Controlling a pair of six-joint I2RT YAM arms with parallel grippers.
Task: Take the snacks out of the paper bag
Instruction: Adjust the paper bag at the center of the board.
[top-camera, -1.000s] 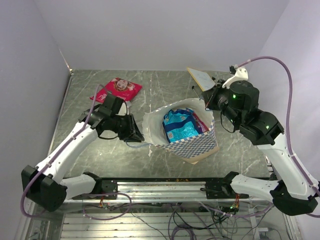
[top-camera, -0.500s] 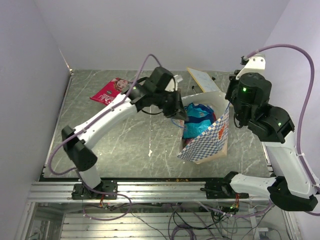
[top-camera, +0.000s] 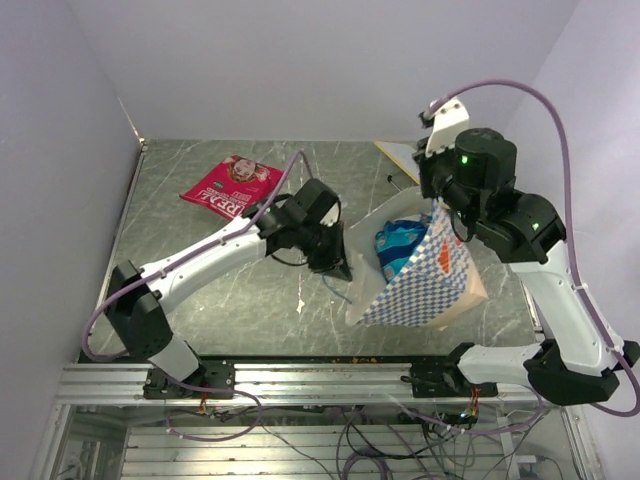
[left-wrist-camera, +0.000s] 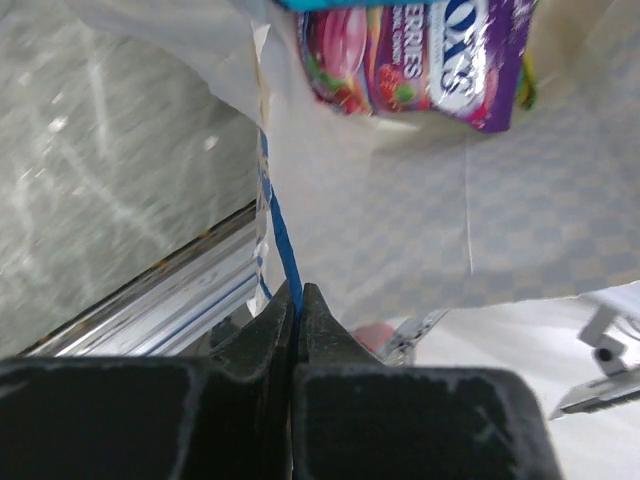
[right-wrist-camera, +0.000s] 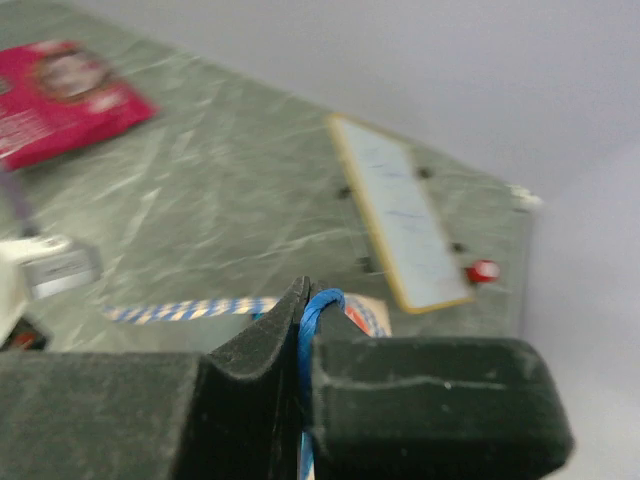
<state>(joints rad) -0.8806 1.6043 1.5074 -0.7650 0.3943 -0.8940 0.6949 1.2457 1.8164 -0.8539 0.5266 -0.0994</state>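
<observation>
The paper bag (top-camera: 425, 285), blue-and-white checkered, hangs tilted between both grippers with its mouth facing up and left. My left gripper (top-camera: 340, 268) is shut on the bag's left blue string handle (left-wrist-camera: 283, 240). My right gripper (top-camera: 436, 204) is shut on the other blue string handle (right-wrist-camera: 318, 310) above the bag. A blue snack packet (top-camera: 400, 245) shows inside the mouth. The left wrist view shows a glossy purple-and-blue berry packet (left-wrist-camera: 420, 50) against the cream inside (left-wrist-camera: 400, 210). A red-pink packet (top-camera: 232, 185) lies flat on the table at the back left, also in the right wrist view (right-wrist-camera: 60, 95).
A flat white board with a yellow frame lies at the back right, behind the bag, and also shows in the right wrist view (right-wrist-camera: 400, 225). The grey marbled table (top-camera: 200, 290) is walled on the left, back and right. A metal rail (top-camera: 320, 375) runs along the near edge.
The left gripper has moved sideways at the bag's left side. The right gripper has risen a little and the bag stands taller and more tilted.
</observation>
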